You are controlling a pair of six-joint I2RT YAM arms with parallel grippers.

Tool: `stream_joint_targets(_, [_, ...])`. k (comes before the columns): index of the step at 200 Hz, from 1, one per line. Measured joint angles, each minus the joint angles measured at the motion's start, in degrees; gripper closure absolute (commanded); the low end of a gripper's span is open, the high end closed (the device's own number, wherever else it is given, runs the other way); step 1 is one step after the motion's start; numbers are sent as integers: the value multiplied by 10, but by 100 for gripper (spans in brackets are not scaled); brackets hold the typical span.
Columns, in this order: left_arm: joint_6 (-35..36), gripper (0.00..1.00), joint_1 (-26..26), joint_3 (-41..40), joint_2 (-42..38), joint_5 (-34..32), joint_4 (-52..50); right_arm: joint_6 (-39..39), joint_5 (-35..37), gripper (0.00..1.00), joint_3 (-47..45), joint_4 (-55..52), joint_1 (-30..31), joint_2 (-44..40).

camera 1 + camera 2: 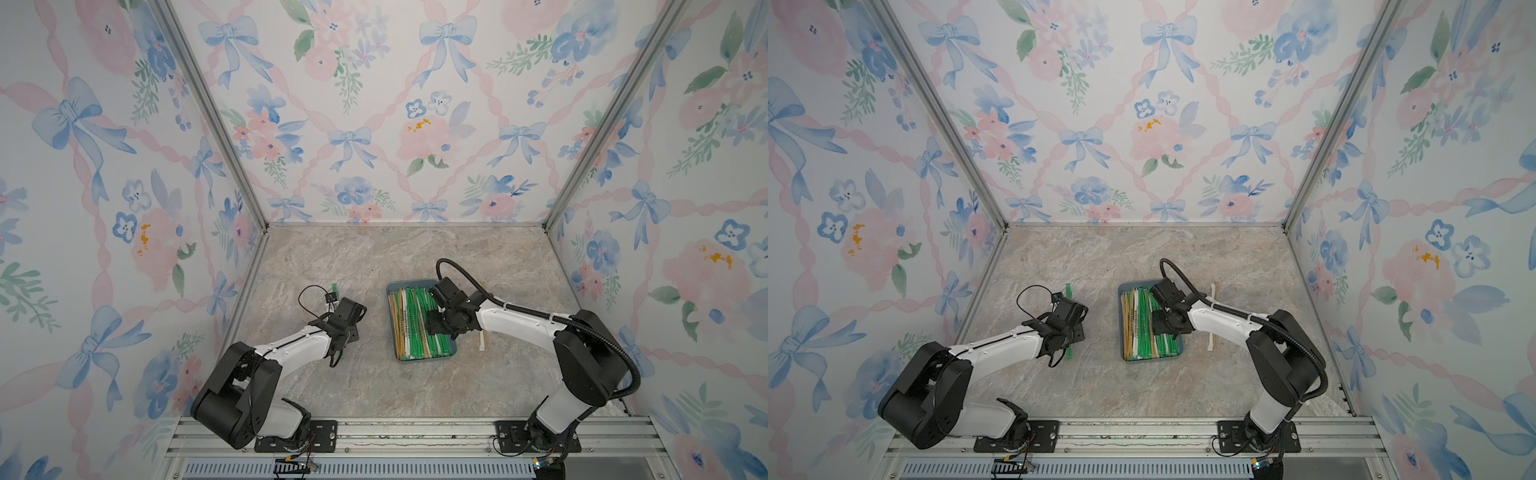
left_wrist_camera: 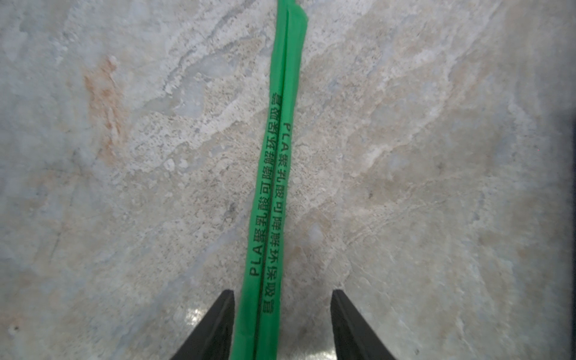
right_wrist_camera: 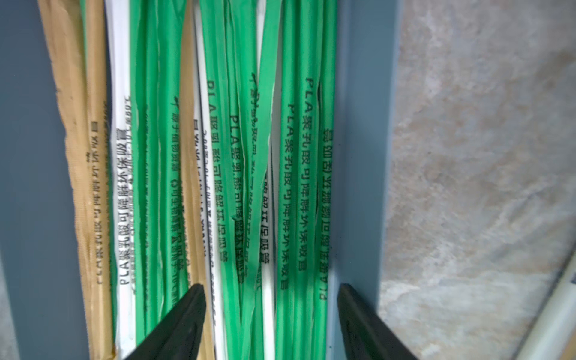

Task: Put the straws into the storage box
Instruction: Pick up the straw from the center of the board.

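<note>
In both top views each wrist housing hides its own claw, so only the wrist cameras show the jaws. The left claw (image 2: 282, 293) stands apart over the desk (image 1: 374, 257), with two green straws side by side running between the fingers. The straws lie just beside one finger and well clear of the other, and whether they touch the near one is hard to tell. From above, only that pair's two ends (image 1: 1068, 286) show past the left arm, in the desk's left half.

The right claw (image 3: 271, 285) is also spread wide, hanging over the storage box (image 1: 424, 359) with nothing between its fingers. The box sits right of the desk's middle, and the right arm covers part of its right side. In the wrist view its ends are cut off.

The straws (image 3: 237, 156) lie lengthwise and packed in the box. Most are green, a few are white and some are tan at one side, all with dark print that is partly blurred.

A pale straw (image 1: 1212, 328) lies on the desk beside the box's right wall, crossed by the right arm.
</note>
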Motion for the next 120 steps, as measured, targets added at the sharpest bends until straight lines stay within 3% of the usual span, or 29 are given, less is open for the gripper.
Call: stream_joint_targets(120, [0,50,1,-6,0,-9,-2,0,11,26,-5,9,-5,-76])
